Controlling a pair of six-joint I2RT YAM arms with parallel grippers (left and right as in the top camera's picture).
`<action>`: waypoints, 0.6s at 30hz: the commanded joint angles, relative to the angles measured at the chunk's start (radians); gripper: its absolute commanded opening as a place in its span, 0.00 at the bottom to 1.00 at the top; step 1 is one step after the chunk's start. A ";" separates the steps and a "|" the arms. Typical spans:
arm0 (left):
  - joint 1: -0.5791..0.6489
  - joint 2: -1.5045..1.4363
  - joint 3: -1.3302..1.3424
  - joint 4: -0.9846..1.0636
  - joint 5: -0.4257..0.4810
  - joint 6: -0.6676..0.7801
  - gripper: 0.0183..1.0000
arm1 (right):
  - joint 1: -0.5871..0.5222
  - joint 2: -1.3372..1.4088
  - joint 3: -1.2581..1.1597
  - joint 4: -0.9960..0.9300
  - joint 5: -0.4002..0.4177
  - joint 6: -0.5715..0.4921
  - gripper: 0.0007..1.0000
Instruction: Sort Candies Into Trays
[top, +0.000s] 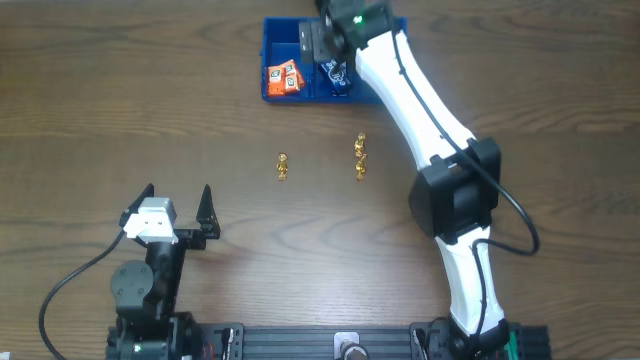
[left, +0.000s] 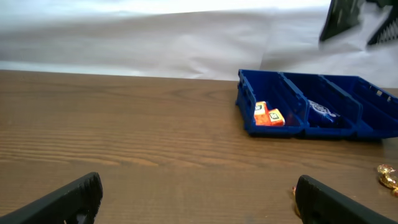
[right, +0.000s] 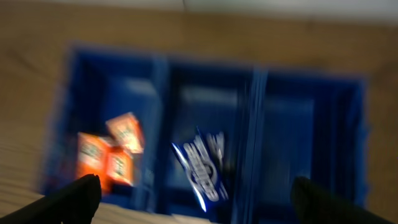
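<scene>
- Top view: a blue tray (top: 282, 40) with three compartments sits at the far edge of the desk (top: 120, 110), near its middle. Orange candies (top: 283, 77) lie in the tray's left end compartment, and a blue candy (top: 335, 72) lies in the middle one. Three gold candies (top: 283, 166) lie loose in the middle of the desk, one on its own and two close together to its right. The right gripper (top: 318, 42) hangs over the tray. The left gripper (top: 180, 200) sits near the desk's near left corner, fingers spread and holding nothing.
- Left wrist view: the left gripper (left: 198, 183) is released over bare wood. The tray (left: 249, 118) stands well apart from it, and gold candies lie nearer.
- Right wrist view: this view is blurred. The right gripper (right: 193, 186) is spread wide and holds nothing. Below it are the orange candies (right: 109, 152) and the blue candy (right: 202, 165), and the third compartment looks empty.
- Progress, as a judgement: the orange and blue candies look sorted. The three gold candies are left to sort, probably into the empty compartment.
</scene>
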 joint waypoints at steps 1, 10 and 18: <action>0.002 -0.004 -0.020 -0.033 0.024 0.006 1.00 | 0.092 -0.015 0.196 -0.220 -0.010 0.065 1.00; 0.002 -0.004 -0.020 -0.033 0.024 0.006 1.00 | 0.261 0.029 0.105 -0.441 -0.025 0.233 1.00; 0.002 -0.004 -0.020 -0.033 0.024 0.006 1.00 | 0.300 0.042 -0.232 -0.259 -0.110 0.296 1.00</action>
